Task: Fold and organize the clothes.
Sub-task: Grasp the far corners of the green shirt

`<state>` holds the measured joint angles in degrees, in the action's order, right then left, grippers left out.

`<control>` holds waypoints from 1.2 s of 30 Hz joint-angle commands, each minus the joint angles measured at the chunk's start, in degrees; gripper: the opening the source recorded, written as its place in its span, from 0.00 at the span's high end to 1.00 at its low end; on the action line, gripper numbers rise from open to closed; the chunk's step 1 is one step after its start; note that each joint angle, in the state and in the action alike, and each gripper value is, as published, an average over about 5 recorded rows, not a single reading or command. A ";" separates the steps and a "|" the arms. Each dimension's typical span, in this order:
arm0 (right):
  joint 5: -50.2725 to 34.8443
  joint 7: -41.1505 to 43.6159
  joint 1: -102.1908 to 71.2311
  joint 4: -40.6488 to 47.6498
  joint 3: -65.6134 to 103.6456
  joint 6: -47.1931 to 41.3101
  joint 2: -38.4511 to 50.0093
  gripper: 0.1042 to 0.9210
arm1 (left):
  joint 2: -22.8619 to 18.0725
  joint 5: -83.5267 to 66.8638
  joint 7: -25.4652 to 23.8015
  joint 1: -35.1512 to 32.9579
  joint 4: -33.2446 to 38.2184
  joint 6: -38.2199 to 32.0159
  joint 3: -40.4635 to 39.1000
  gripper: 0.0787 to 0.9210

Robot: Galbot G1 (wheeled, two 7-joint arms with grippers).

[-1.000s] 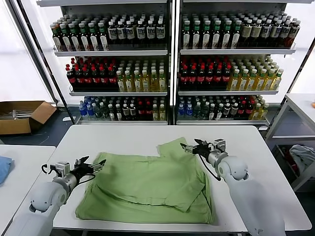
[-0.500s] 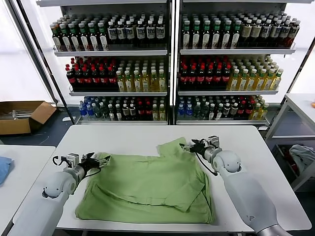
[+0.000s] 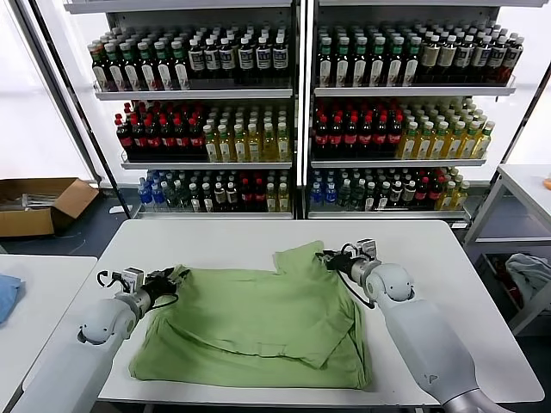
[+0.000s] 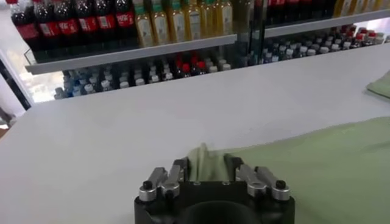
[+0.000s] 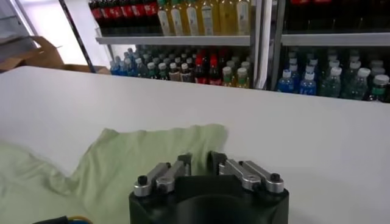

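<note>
The light olive-green polo shirt (image 3: 258, 327) lies spread on the white table (image 3: 215, 237), its right side folded over and one sleeve sticking out toward the far edge. No print or buttons show. My left gripper (image 3: 172, 278) sits low at the shirt's left sleeve edge; in the left wrist view (image 4: 207, 165) a bunched ridge of the shirt (image 4: 317, 158) stands between its fingers. My right gripper (image 3: 330, 257) is at the tip of the far right sleeve; in the right wrist view (image 5: 200, 160) its fingers pinch the edge of the shirt (image 5: 140, 158).
Shelves of bottles (image 3: 293, 129) stand behind the table. A side table on the left carries a blue cloth (image 3: 7, 292), with a cardboard box (image 3: 39, 202) on the floor behind it. A grey-white cloth pile (image 3: 529, 271) lies at the right.
Both grippers have come down onto the shirt. The left went from beside the left sleeve, fingers spread, onto its edge; the right came down onto the far sleeve tip.
</note>
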<state>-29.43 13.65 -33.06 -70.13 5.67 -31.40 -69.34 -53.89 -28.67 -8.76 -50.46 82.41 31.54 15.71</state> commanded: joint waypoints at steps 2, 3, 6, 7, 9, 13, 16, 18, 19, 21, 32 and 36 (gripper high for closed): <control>-6.22 -2.09 -0.29 -2.10 0.88 0.64 -0.27 0.97 | 0.19 0.29 -0.41 -0.22 0.85 0.90 -0.16 0.76; -7.60 -2.55 -0.54 -2.87 1.18 0.96 -0.26 0.99 | 0.22 0.18 -0.38 -0.26 1.21 0.78 0.00 0.80; -11.14 -3.94 -1.46 -5.60 2.14 1.64 -0.22 1.00 | 0.31 -0.04 -0.26 -0.52 2.26 0.33 0.48 0.91; -11.88 -4.27 -1.82 -6.46 2.39 1.68 -0.15 1.00 | 0.35 -0.05 -0.24 -0.65 2.54 0.19 0.59 0.94; -12.94 -4.75 -2.59 -8.08 2.80 1.60 0.09 1.00 | 0.44 -0.03 -0.24 -0.93 2.95 -0.01 0.77 0.98; -14.43 -5.54 -4.29 -10.82 3.64 1.53 0.65 1.00 | 0.52 -0.41 0.40 -1.64 4.01 -1.29 1.53 0.99; -15.77 -6.23 -5.91 -13.33 4.77 1.41 1.08 1.00 | 0.65 -1.84 1.62 -2.62 6.24 -2.50 2.86 0.99; -16.62 -6.61 -7.25 -15.58 5.58 1.26 1.53 1.00 | 0.87 -3.08 2.44 -3.62 8.53 -2.87 3.96 0.99; -17.04 -6.75 -7.98 -16.84 5.96 1.17 1.83 1.00 | 1.02 -3.65 2.77 -4.21 9.80 -2.99 4.50 0.99; -17.57 -7.01 -9.34 -18.97 6.57 1.04 2.37 1.00 | 1.35 -4.34 3.22 -5.35 12.05 -3.09 5.60 0.99; -2.74 -11.23 -8.09 -11.73 3.30 -0.59 0.97 0.90 | 1.19 -4.22 3.19 -6.22 12.55 -3.40 5.68 0.99; 0.58 -12.09 -6.06 -7.99 0.74 -1.39 -0.10 0.77 | 1.17 -4.21 3.16 -6.00 12.70 -3.28 5.51 0.99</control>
<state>-39.07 4.63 -41.00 -84.15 10.38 -31.57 -68.18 -52.83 -32.08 -6.11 -55.59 92.99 28.78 20.27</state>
